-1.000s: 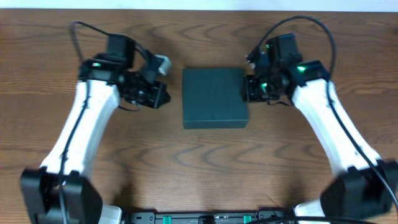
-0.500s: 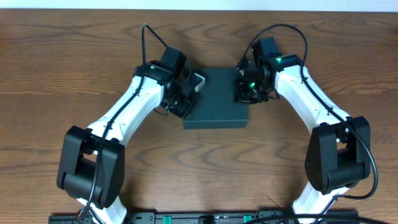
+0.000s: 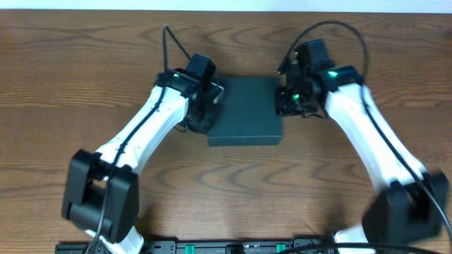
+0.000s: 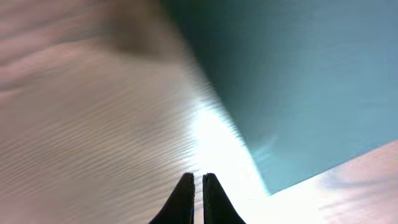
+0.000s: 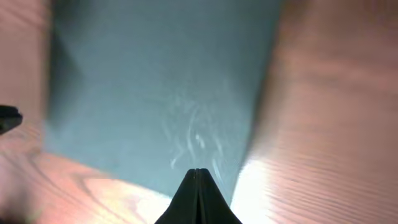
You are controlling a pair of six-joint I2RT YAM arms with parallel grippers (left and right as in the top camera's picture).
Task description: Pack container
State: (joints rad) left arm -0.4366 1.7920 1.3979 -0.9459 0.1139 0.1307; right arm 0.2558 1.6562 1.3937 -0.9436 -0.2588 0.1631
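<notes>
The container (image 3: 244, 113) is a dark teal box with its lid closed, lying flat at the middle of the wooden table. My left gripper (image 3: 210, 106) is at its left edge, shut and empty. In the left wrist view the fingertips (image 4: 194, 185) hover over bare wood just beside the container (image 4: 298, 74). My right gripper (image 3: 284, 103) is at the container's right edge, shut and empty. In the right wrist view its tips (image 5: 199, 177) are over the container (image 5: 161, 81) near that edge.
The wooden table (image 3: 233, 183) surrounds the box. A black rail with green clips (image 3: 226, 247) runs along the front edge. Black cables loop above both wrists at the back.
My left arm swung in from the left to the container's left edge. My right gripper stayed at the right edge while its arm shifted outward.
</notes>
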